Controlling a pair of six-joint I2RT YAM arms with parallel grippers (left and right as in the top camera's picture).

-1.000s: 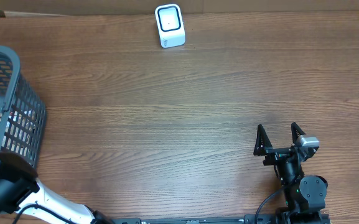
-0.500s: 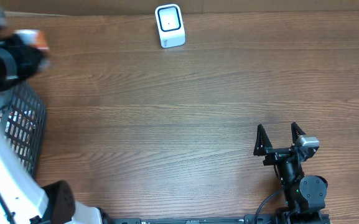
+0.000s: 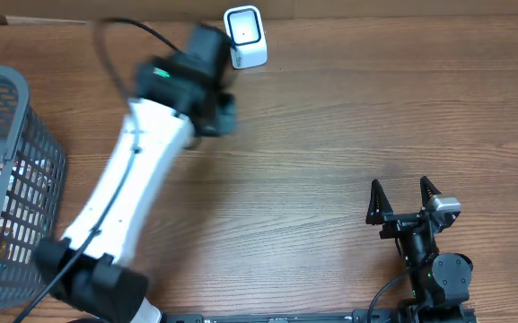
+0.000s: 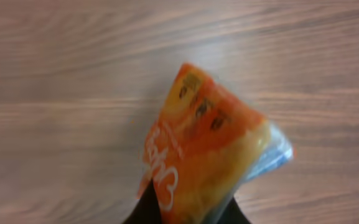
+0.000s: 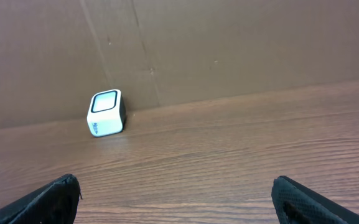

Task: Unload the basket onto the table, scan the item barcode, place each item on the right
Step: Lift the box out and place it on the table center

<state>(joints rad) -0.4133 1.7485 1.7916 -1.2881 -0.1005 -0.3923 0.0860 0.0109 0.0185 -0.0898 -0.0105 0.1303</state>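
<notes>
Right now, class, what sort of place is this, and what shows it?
Probably a mock shop checkout on a wooden table: a white barcode scanner at the far edge, a grey basket of goods, and an orange packet held by the left gripper.

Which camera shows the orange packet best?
The left wrist view: the orange packet fills the lower middle of the picture, pinched at its bottom by the left gripper, though it looks blurred. In the overhead view, the left arm hides it. The right wrist view shows the white scanner but no packet.
</notes>
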